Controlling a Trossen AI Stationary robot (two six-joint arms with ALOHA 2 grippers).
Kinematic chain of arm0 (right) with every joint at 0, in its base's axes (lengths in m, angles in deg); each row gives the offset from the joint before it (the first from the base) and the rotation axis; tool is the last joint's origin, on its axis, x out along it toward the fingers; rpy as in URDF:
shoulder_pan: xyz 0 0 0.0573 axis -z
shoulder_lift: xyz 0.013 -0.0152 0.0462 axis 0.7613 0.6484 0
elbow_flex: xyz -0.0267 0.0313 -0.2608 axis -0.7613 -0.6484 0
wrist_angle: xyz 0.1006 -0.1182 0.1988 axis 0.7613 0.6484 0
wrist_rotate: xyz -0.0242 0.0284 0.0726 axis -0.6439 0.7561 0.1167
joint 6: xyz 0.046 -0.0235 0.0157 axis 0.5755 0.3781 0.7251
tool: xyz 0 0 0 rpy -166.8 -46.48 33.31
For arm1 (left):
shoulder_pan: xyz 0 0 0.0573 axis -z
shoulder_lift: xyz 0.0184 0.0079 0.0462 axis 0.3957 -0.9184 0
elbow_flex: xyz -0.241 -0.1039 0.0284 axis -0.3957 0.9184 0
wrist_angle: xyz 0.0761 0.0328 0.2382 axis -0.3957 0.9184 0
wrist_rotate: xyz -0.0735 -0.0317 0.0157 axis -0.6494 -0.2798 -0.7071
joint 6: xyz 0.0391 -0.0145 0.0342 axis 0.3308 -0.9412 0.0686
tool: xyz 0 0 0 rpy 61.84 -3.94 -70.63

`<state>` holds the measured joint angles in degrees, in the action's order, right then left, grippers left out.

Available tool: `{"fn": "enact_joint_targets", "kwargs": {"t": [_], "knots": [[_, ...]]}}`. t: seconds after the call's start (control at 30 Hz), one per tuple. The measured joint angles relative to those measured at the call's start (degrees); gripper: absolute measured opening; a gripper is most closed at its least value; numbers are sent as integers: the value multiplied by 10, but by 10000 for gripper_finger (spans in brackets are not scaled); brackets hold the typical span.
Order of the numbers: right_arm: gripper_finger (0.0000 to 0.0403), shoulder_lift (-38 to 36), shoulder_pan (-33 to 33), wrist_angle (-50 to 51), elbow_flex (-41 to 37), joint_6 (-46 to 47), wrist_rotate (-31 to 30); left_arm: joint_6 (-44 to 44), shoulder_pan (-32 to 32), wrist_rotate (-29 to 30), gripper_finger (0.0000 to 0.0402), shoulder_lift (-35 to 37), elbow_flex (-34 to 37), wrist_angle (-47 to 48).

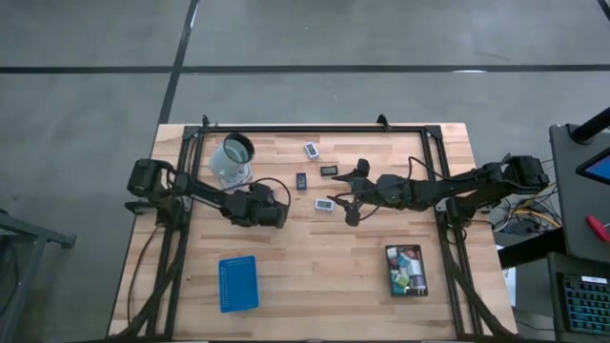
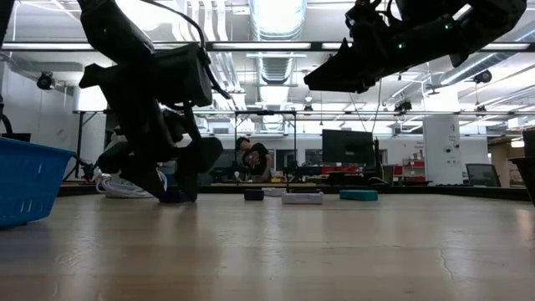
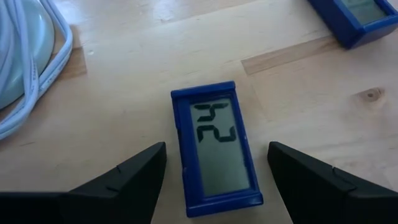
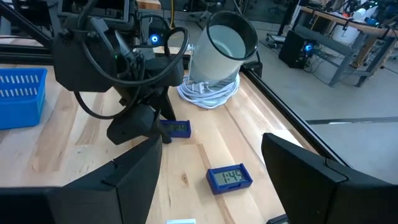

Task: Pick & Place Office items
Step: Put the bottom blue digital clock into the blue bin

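Note:
A small blue display block (image 3: 214, 149) with a grey screen (image 1: 301, 181) lies flat on the wooden table (image 1: 315, 257), right of the left arm. My left gripper (image 3: 216, 146) is low and open, one finger on each side of the block's near end, touching nothing. My right gripper (image 1: 348, 193) is open and empty, raised above the table (image 2: 351, 75). A second blue display block (image 4: 229, 177) lies ahead of it. A white flat piece (image 1: 326, 203) lies beside it, and another white piece (image 1: 312, 150) lies farther back.
A round cup (image 1: 232, 159) lies tipped on a coil of white cord (image 4: 208, 90) at the far left. A blue tray (image 1: 238, 283) stands at the near left. A black tray (image 1: 407, 270) at the near right holds several small pieces. A dark frame (image 1: 315, 129) borders the table.

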<state>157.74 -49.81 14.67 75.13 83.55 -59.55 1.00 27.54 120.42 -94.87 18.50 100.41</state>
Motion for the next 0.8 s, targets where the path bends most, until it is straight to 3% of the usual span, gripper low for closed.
{"fn": "enact_joint_targets", "kwargs": {"t": [0.23, 0.67, 0.8], "knots": [[274, 0, 0, 0, 0, 0, 0, 3, 0, -2, 278, 1, 0, -3], [274, 0, 0, 0, 0, 0, 0, 5, 0, -3, 158, 1, 0, -4], [274, 0, 0, 0, 0, 0, 0, 5, 0, -3, 148, 1, 0, -4]]}}
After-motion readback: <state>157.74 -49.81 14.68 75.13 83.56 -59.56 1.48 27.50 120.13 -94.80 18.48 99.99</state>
